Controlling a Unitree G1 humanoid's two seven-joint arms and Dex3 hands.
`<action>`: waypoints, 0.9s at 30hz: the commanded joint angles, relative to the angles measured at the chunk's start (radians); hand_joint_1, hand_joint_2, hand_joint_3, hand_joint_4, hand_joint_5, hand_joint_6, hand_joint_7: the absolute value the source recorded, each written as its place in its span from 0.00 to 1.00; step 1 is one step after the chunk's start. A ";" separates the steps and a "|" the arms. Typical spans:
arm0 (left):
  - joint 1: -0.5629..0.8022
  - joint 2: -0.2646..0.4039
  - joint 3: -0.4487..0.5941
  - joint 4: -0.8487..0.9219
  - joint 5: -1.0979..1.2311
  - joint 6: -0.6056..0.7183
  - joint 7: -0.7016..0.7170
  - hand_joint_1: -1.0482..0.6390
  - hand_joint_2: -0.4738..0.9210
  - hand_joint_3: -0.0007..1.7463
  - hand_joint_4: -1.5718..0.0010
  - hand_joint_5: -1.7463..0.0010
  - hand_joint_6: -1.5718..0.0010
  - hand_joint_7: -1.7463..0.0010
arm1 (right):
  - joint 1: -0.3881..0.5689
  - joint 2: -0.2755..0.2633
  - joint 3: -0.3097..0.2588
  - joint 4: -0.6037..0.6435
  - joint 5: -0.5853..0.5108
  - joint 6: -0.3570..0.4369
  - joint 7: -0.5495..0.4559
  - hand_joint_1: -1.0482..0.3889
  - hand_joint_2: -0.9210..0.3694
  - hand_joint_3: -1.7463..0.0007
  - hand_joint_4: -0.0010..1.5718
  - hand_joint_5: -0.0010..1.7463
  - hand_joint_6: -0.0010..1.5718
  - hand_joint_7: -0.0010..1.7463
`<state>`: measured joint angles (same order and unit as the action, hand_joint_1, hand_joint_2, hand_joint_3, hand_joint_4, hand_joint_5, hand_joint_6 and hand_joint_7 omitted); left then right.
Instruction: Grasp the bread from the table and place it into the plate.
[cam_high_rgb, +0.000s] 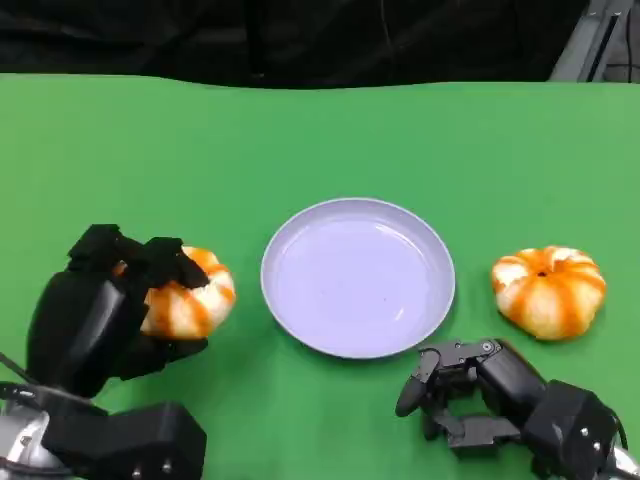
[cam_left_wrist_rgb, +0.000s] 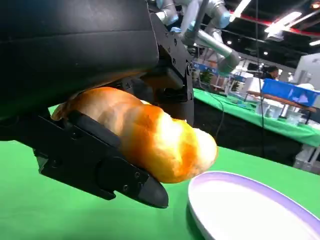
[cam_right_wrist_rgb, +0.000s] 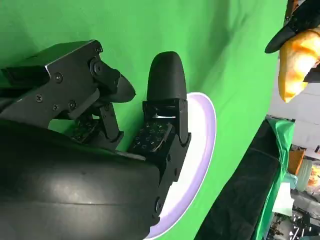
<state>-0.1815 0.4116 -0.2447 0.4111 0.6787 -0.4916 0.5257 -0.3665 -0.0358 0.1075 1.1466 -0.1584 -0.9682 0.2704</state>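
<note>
My left hand (cam_high_rgb: 110, 300) grips a round orange-and-white bread (cam_high_rgb: 190, 295) at the left of the table, just left of the lavender plate (cam_high_rgb: 300, 320). In the left wrist view the bread (cam_left_wrist_rgb: 155, 137) sits clamped between the black fingers (cam_left_wrist_rgb: 100, 165), lifted off the cloth, with the plate's rim (cam_left_wrist_rgb: 240, 200) beside it. A second bread (cam_high_rgb: 548, 290) lies on the table right of the plate. My right hand (cam_high_rgb: 470, 395) rests near the plate's front right edge with fingers apart and nothing in them; its fingers (cam_right_wrist_rgb: 162, 100) show before the plate (cam_right_wrist_rgb: 200, 150), and the held bread (cam_right_wrist_rgb: 297, 62) shows beyond.
The green cloth table (cam_high_rgb: 320, 140) runs back to a dark edge. Beyond it in the left wrist view stand other green tables, a blue bin (cam_left_wrist_rgb: 292, 92) and a silver robot arm (cam_left_wrist_rgb: 210, 35).
</note>
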 joint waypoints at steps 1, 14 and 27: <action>-0.035 0.009 -0.007 -0.011 0.014 -0.015 -0.021 0.61 0.93 0.00 0.65 0.02 0.58 0.23 | -0.007 0.001 -0.004 0.003 0.007 0.008 -0.005 0.88 0.23 0.44 0.62 0.74 0.63 0.54; -0.143 -0.010 -0.047 0.015 0.022 -0.050 -0.069 0.59 0.94 0.00 0.66 0.03 0.59 0.24 | -0.006 -0.002 -0.001 0.008 -0.001 0.000 -0.011 0.88 0.24 0.45 0.63 0.73 0.64 0.53; -0.317 -0.091 -0.111 0.216 0.005 -0.119 -0.115 0.55 0.96 0.00 0.70 0.00 0.68 0.13 | -0.005 -0.001 0.002 0.000 -0.003 0.002 -0.009 0.88 0.21 0.47 0.64 0.72 0.64 0.52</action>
<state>-0.4667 0.3237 -0.3537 0.5910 0.7039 -0.5972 0.4280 -0.3698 -0.0264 0.1090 1.1510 -0.1612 -0.9684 0.2670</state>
